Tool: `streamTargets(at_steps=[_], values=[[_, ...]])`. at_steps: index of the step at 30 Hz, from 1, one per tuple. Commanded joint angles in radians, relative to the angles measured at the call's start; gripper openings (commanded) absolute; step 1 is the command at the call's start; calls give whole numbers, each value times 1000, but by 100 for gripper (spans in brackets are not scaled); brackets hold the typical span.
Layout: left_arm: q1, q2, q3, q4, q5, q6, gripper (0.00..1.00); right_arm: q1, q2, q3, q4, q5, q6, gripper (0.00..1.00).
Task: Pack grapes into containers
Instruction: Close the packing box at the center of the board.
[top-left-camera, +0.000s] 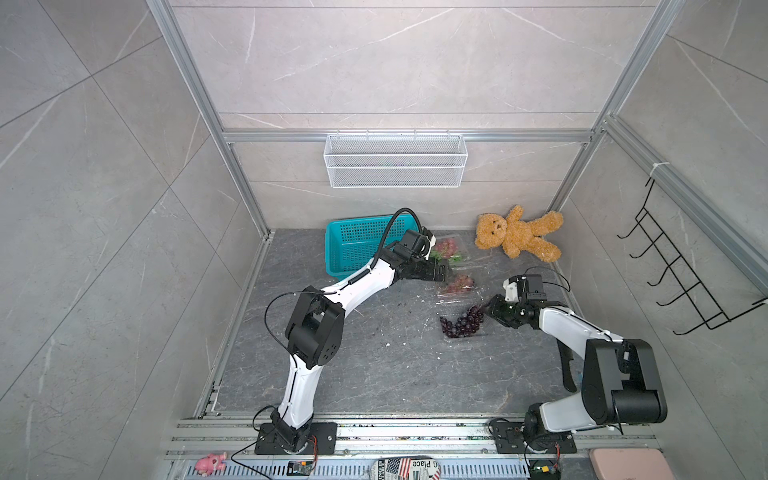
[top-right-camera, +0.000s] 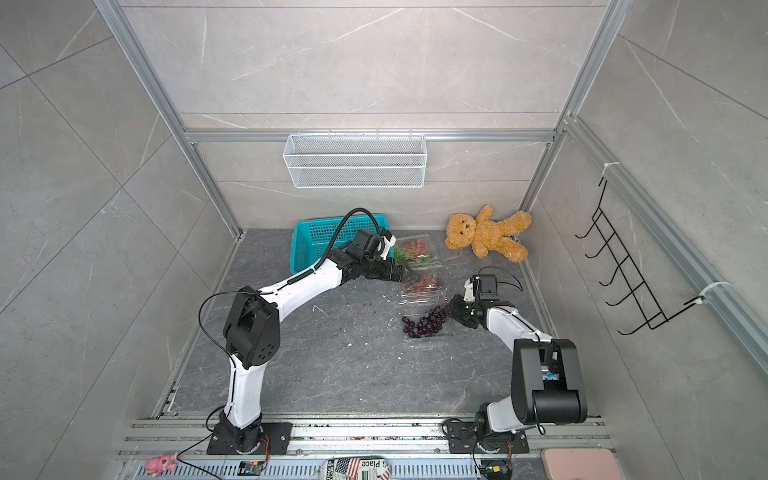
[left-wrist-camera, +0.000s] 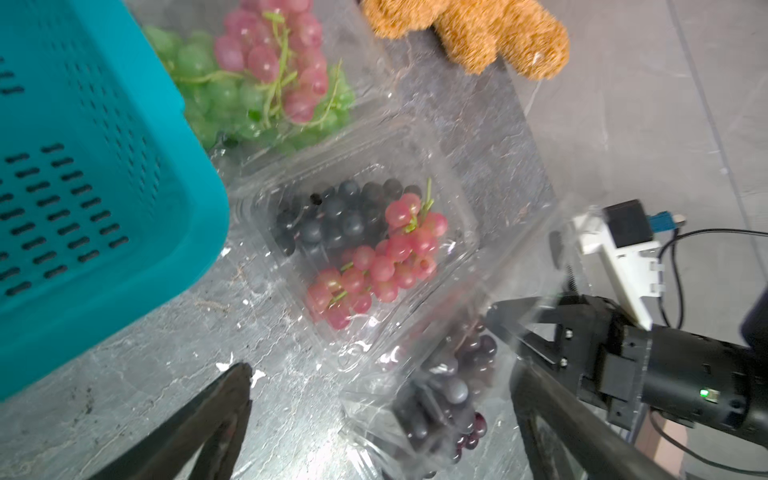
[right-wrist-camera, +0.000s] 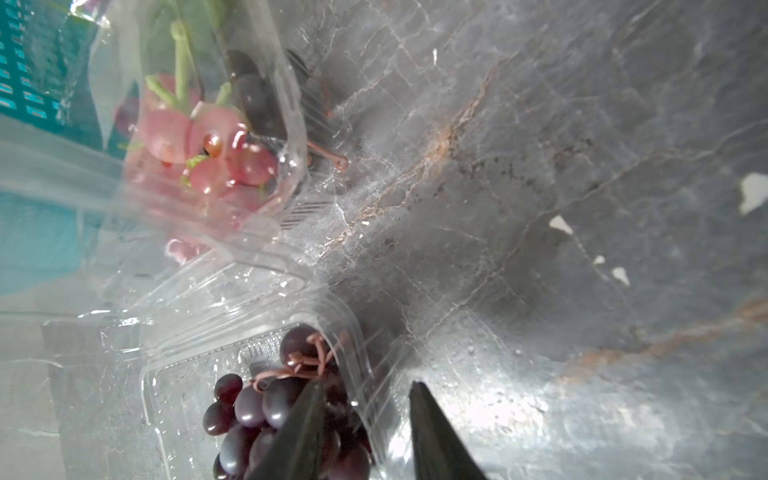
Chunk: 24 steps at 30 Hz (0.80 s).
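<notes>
Three clear containers stand in a row on the dark floor. The far container (top-left-camera: 451, 249) holds green and pink grapes (left-wrist-camera: 257, 83). The middle container (left-wrist-camera: 453, 199) holds dark and pink grapes (left-wrist-camera: 374, 257). In the near container (top-left-camera: 465, 328) lies a dark purple bunch (top-left-camera: 463, 322). My left gripper (top-left-camera: 445, 272) hangs wide open by the middle container, nothing between its fingers (left-wrist-camera: 232, 399). My right gripper (right-wrist-camera: 368, 386) is part open above the near container's right edge, its fingers clear of the dark grapes (right-wrist-camera: 249, 407).
A teal basket (top-left-camera: 353, 249) stands just left of the containers. A brown teddy bear (top-left-camera: 515, 235) lies in the back right corner. A white wire basket (top-left-camera: 395, 160) hangs on the back wall and a black hook rack (top-left-camera: 685, 270) on the right wall.
</notes>
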Motion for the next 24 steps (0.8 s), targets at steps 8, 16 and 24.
streamTargets(at_steps=[8, 16, 24], values=[[-6, 18, 22, 77, 108, -26, 99, 6, -104, 14, -81, 10, -12, 57], [-20, 11, 22, 97, 136, -38, 99, 0, -202, 30, -135, 5, -1, 87], [-52, -5, 12, 109, 138, -46, 100, -50, -279, 94, -166, -89, 46, 99]])
